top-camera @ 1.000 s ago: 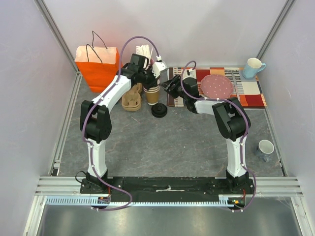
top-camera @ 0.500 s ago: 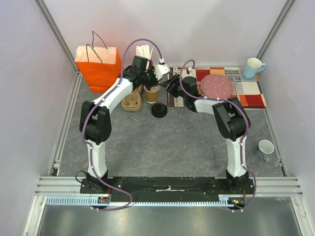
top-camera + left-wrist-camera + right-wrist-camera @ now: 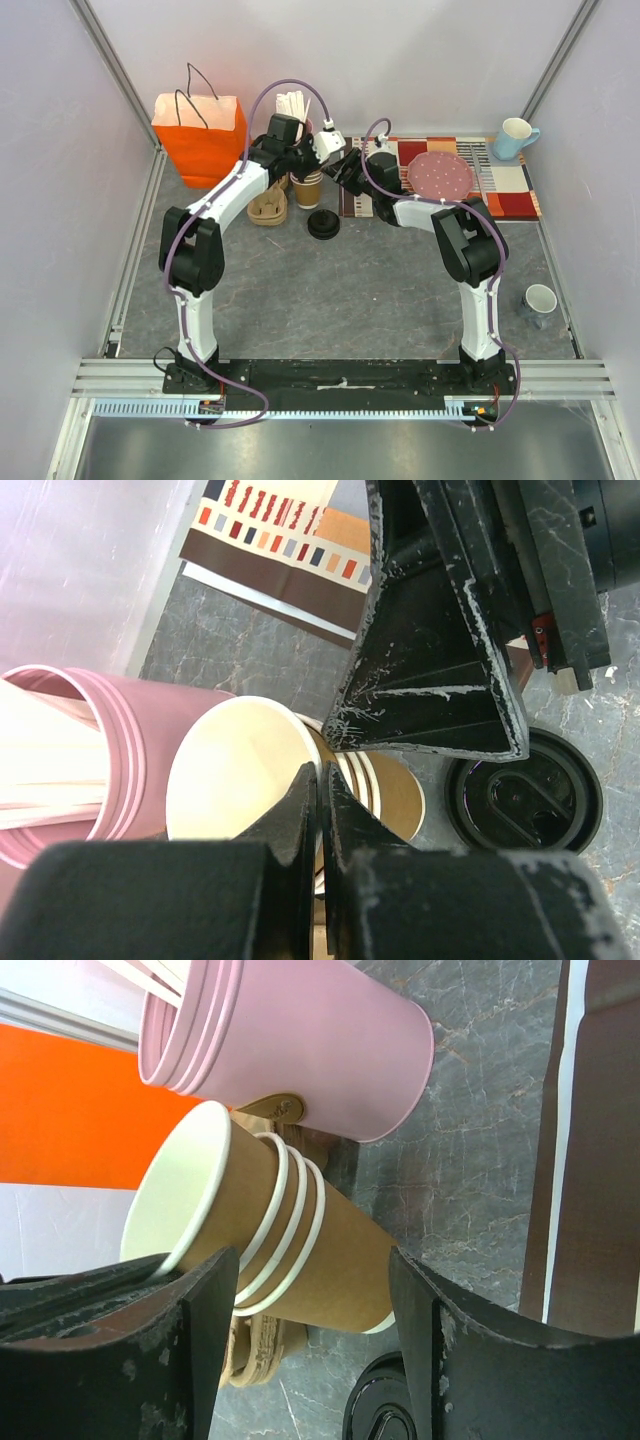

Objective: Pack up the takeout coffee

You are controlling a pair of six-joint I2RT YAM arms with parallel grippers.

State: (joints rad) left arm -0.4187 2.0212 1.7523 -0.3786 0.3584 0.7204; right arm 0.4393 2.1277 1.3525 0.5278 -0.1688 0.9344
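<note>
No capped cup is in view. A stack of lidless brown paper cups (image 3: 308, 190) with cream rims stands by the mat's left edge. It also shows in the left wrist view (image 3: 235, 780) and the right wrist view (image 3: 300, 1240). A loose black lid (image 3: 323, 224) lies on the table just in front of it, also seen in the left wrist view (image 3: 525, 795). My left gripper (image 3: 320, 780) is shut on the top cup's rim, one finger inside and one outside. My right gripper (image 3: 312, 1270) is open with a finger on each side of the stack's lower part, without touching it.
A pink cup of wooden sticks (image 3: 310, 1030) stands behind the stack and a cardboard cup carrier (image 3: 267, 203) to its left. An orange bag (image 3: 200, 135) stands at the back left. A pink plate (image 3: 440, 175) lies on the patterned mat. Mugs stand at the back right (image 3: 515, 135) and right (image 3: 540, 300).
My left gripper has stayed over the cup stack, closed on the top rim. My right gripper still straddles the stack.
</note>
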